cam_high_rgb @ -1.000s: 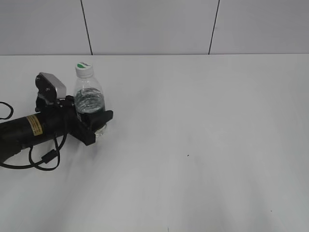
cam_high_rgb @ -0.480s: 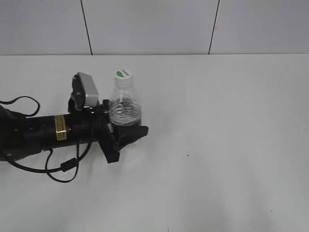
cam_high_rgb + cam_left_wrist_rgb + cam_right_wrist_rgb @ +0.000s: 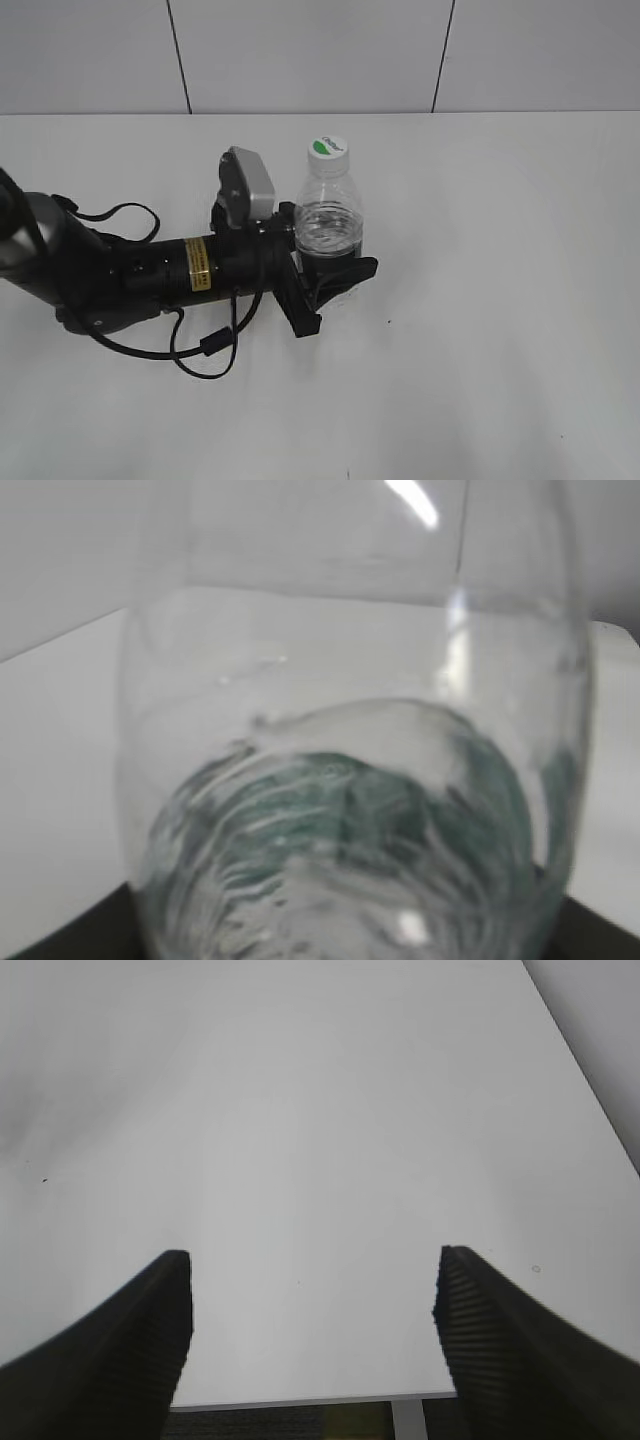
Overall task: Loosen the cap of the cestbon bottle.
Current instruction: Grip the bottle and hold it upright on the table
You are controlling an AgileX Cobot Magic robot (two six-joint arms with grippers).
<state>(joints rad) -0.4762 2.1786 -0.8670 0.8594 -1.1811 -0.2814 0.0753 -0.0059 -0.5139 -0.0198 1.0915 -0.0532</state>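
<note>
- Since the earlier frames, the small clear plastic cestbon bottle (image 3: 328,222) has been carried to the right, from the left part to about the centre of the matte white table (image 3: 500,300), upright throughout.
- Nearest, the black left gripper (image 3: 335,270) is clamped around the bottle's lower body, with one finger on each side; in the left wrist view the bottle (image 3: 350,780) fills the frame.
- The right gripper (image 3: 312,1310) is seen only in its own view, with its ribbed black jaws spread wide over bare table and nothing held.
- Higher up, the small round white screw cap (image 3: 327,151) with a green mark is seated on the neck, untouched.
- The bottle is judged secured; gripping and twisting the cap remain to be done.
</note>
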